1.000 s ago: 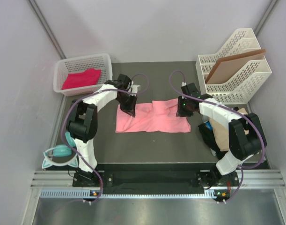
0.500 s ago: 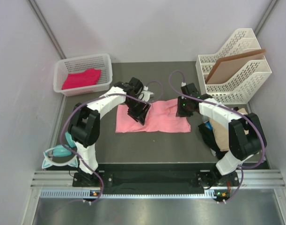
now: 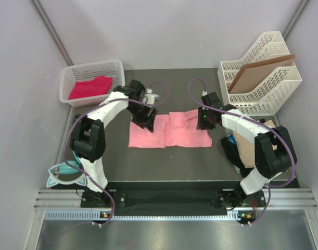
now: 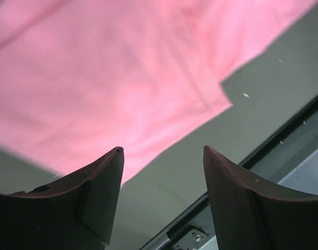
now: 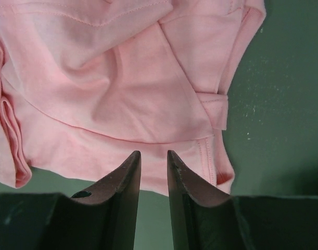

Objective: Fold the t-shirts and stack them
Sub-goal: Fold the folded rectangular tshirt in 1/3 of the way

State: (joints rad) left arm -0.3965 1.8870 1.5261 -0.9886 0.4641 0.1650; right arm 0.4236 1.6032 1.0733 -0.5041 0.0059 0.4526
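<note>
Top view: the salmon pink t-shirt (image 3: 169, 130) lies flat mid-counter (image 3: 164, 161) as a wide, partly folded strip. The left fingers (image 3: 147, 120) are over its left end and the right fingers (image 3: 203, 122) over its right end. A magenta shirt (image 3: 90, 87) sits in the basket (image 3: 117, 70) at the far left corner. Left wrist: fingers (image 4: 99, 198) spread wide, nothing in them, shirt below. Right wrist: fingers (image 5: 122, 192) narrow, slim gap, no cloth visibly pinched. Looks mid-fold to me; the next move needs a fresh pinch on an edge to fold it across.

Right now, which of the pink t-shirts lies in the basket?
The deeper magenta-pink t-shirt, in the white basket far left; the salmon t-shirt lies spread on the table.
</note>
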